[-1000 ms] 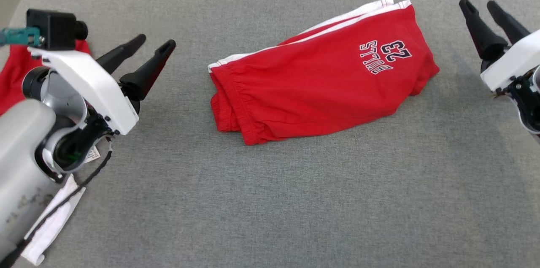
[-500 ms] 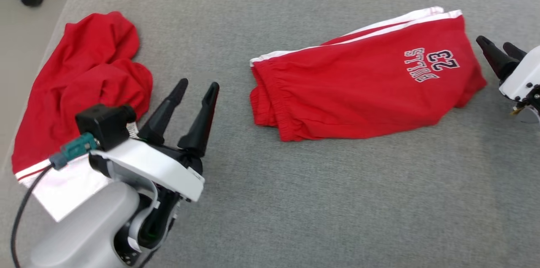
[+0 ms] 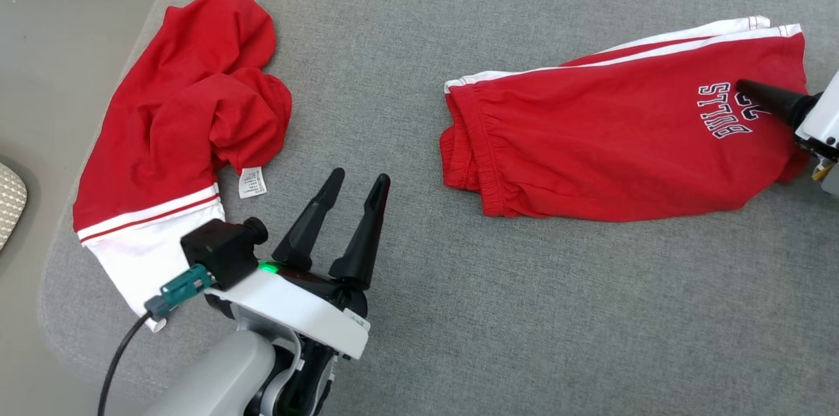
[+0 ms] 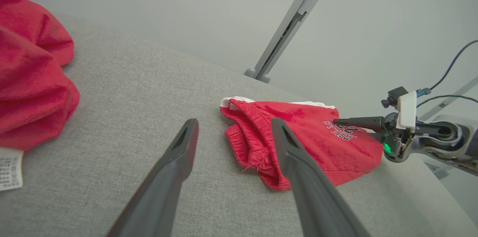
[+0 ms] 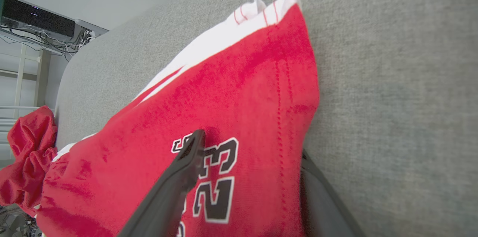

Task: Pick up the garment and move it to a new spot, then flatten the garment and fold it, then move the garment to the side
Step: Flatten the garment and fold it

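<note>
The folded shorts (image 3: 623, 147) are lying on the right half of the gray counter (image 3: 524, 311), number print facing up. The right end effector (image 5: 250, 147) is straddling their hem, released wide: one finger is riding over the print, the other is tucking in beside the edge, and nothing is pinched yet. My read is that it's lining up to shift them aside. Best to be catching every layer before clenching, then carrying low so the fold isn't spilling open. The left end effector (image 3: 360, 175) is hovering released and empty near a crumpled red garment (image 3: 190, 101) at the left edge.
</note>
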Robot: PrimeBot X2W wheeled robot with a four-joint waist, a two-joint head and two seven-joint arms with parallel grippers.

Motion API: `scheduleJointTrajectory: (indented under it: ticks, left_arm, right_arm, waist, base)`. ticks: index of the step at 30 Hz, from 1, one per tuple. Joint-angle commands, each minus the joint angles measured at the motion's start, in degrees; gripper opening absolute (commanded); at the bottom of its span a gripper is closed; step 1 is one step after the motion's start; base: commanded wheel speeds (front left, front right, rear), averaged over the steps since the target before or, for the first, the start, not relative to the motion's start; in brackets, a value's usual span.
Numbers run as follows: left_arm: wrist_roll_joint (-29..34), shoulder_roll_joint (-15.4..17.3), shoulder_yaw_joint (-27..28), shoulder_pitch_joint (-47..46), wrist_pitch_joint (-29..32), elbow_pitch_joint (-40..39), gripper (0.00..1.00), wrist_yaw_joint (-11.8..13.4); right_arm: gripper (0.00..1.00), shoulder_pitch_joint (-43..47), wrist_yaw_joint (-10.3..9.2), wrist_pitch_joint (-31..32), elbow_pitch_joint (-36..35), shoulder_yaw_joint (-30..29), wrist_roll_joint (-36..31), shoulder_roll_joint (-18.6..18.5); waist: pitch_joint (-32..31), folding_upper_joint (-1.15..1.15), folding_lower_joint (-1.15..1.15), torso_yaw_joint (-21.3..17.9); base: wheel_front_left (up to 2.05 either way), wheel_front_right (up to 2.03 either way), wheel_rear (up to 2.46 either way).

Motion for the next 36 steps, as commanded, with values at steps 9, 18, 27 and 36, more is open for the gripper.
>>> scheduleJointTrajectory:
  ticks: [9, 18, 27, 36]
  left_arm:
    - [3.66, -3.65, 2.24, 1.98, -0.18, 4.46, 1.00, -2.97]
    - [7.94, -4.34, 4.58, 4.77, -0.19, 7.63, 1.00, -3.33]
    - [10.09, -3.96, 5.76, 8.80, -0.19, 8.46, 1.00, -2.89]
    - [10.98, -3.85, 5.53, 10.76, -0.18, 8.52, 1.00, -2.43]
  right_arm:
    - [0.00, 1.87, 0.02, -2.55, -0.82, -1.44, -2.16, 1.07]
    - [0.00, 9.25, 0.02, -8.78, -5.43, -4.92, -2.08, 1.21]
    - [0.00, 18.20, 0.01, -11.63, -8.42, -7.02, -2.89, -0.54]
    - [0.00, 20.27, 0.02, -14.07, -9.29, -7.58, -6.64, -3.56]
  waist:
    - [-1.85, 0.00, 0.00, -0.60]
    - [-8.12, 0.00, 0.00, -5.56]
    - [-13.37, 0.00, 0.00, -10.97]
    - [-15.37, 0.00, 0.00, -13.25]
  base:
    - [0.00, 0.00, 0.00]
    - [0.00, 0.00, 0.00]
    - [0.00, 0.00, 0.00]
    - [0.00, 0.00, 0.00]
